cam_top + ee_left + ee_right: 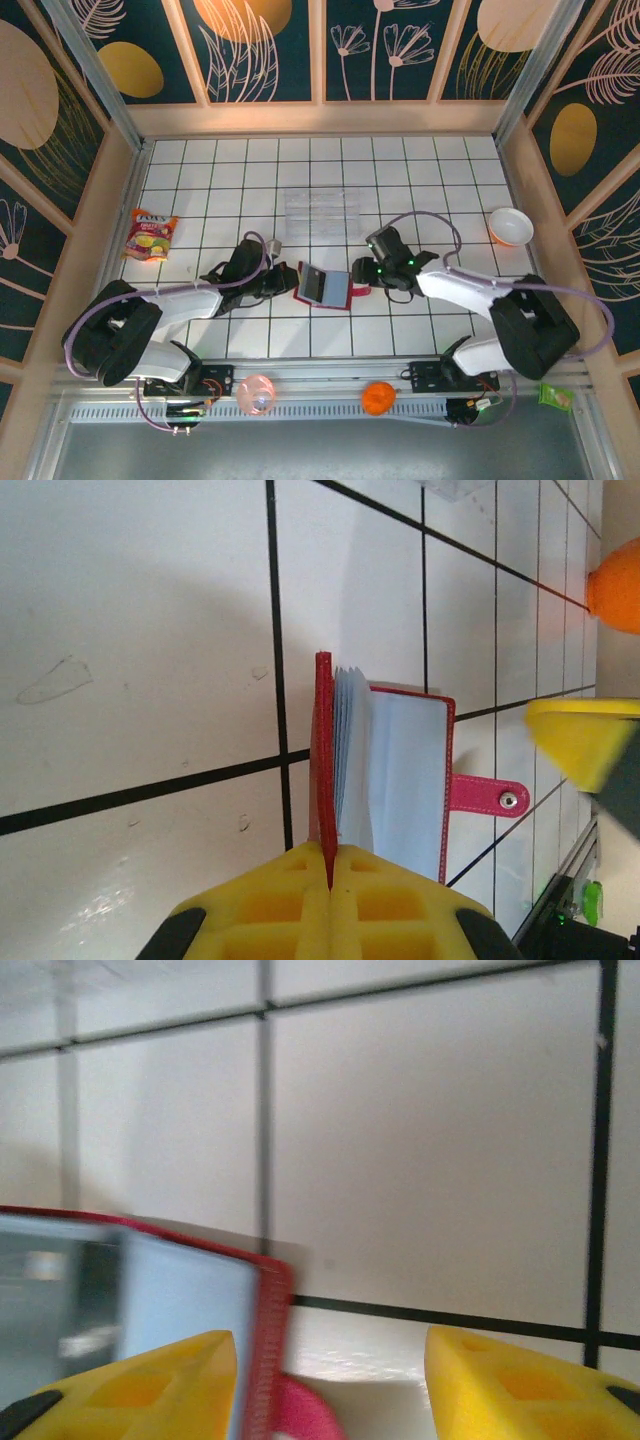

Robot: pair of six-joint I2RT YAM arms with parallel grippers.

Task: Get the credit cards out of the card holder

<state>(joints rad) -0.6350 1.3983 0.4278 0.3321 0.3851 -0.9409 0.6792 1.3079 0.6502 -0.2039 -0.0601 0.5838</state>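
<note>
Open on the table (200, 170), toward 6 o'clock: red card holder (325, 287). Clamped at 9 o'clock by the left gripper (328, 865), with the half-open, empty right gripper (330, 1360) at 3 o'clock. Barely begun: dark credit cards (70, 1300) inside, none out.

Red card holder (324, 286) — grey-blue inside

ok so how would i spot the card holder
On the white tiled table, look near the front, between the left arm and the right arm. The card holder sits open there: small and red, with grey-blue pockets and a pink snap tab, unlike the clear tray behind it.
</note>
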